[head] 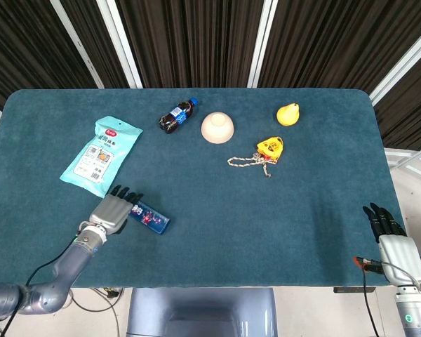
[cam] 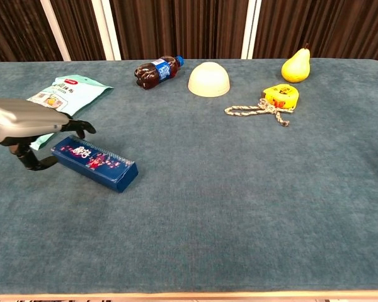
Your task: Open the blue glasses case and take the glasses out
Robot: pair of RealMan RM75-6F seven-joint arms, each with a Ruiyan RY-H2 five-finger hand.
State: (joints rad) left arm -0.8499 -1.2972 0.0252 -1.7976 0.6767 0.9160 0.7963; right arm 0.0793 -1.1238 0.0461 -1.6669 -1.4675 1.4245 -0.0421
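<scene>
- Head view: one blue glasses case (head: 149, 218) lies closed and flat on the green table (head: 281, 210), near the front left edge, long axis slanting from upper left to lower right. It carries a small red and white print that is too small to read.
- The left hand (head: 111, 209) sits at the case's left end, fingers extended over that end; whether it grips the case I cannot tell from here.
- The right hand (head: 387, 232) is off the table's front right corner, fingers straight and close together, holding nothing.
- One mint-green snack bag (head: 100, 156) lies at the left, with a red logo and a printed panel; the writing is not legible.
- One dark soda bottle (head: 177, 116) with a blue cap and blue label lies on its side; the label text is unreadable.
- One upturned cream bowl (head: 217, 128), one yellow pear (head: 288, 114), one yellow tape measure (head: 270, 146) and one piece of braided cord (head: 249, 161) touching it.

- Chest view: the glasses case (cam: 94, 162) rests flat, lid shut, with a red and white pattern along its top.
- The left hand (cam: 30, 123) arches over the case's left end, fingertips above it and thumb curled beside it; contact is unclear.
- The snack bag (cam: 68, 90) lies just behind the hand.
- The bottle (cam: 156, 71), bowl (cam: 209, 79), pear (cam: 296, 65), tape measure (cam: 281, 96) and cord (cam: 255, 111) lie along the far side.
</scene>
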